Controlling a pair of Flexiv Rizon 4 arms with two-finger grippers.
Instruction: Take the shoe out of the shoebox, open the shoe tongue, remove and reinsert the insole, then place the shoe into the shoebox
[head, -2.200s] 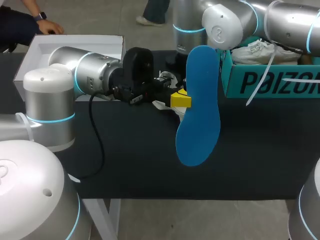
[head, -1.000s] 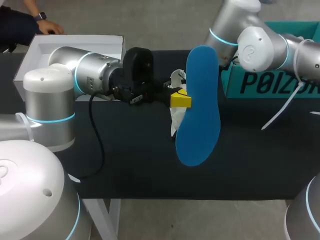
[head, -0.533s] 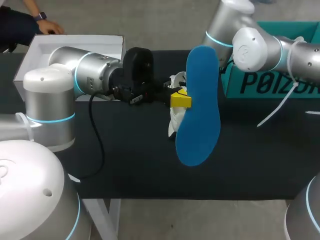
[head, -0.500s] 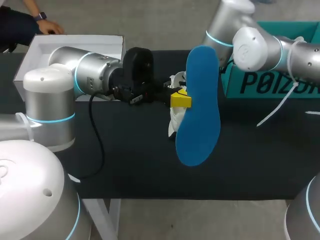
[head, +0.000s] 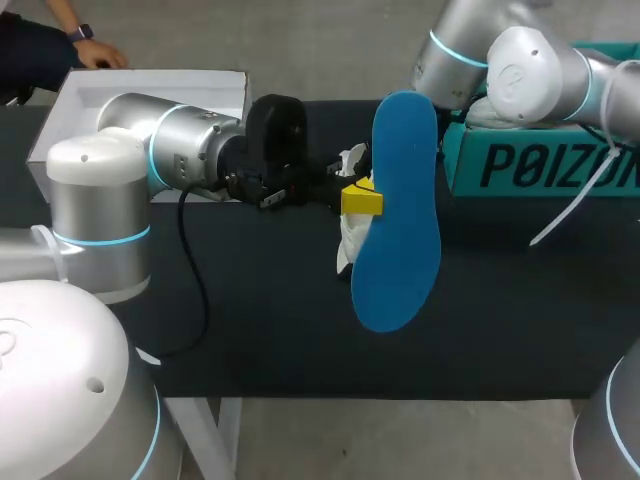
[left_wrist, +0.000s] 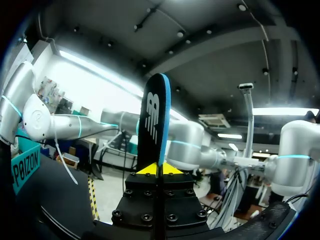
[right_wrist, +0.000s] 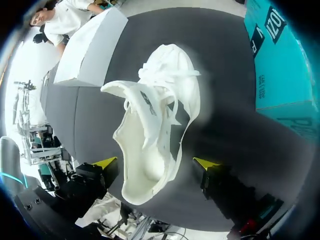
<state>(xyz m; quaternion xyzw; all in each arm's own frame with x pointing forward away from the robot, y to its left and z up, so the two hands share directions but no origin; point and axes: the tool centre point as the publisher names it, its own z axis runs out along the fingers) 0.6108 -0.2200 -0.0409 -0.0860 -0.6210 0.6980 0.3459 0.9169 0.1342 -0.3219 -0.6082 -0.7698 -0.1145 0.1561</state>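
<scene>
Left end effector (left_wrist: 159, 170) grips blue insole (left_wrist: 154, 120), right end effector (right_wrist: 156, 163) spread, shoe (right_wrist: 160, 100) seemingly untouched

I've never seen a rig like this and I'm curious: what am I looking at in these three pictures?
These are two robot arms, a left arm and a right arm, at a black table. One picture looks down from above and behind; each round picture comes from a camera on one wrist. The left gripper is shut on a flat blue insole. The right gripper hangs open over a white lace-up shoe lying on the table. A teal cardboard shoebox stands at the right, a white cardboard box far left.
</scene>
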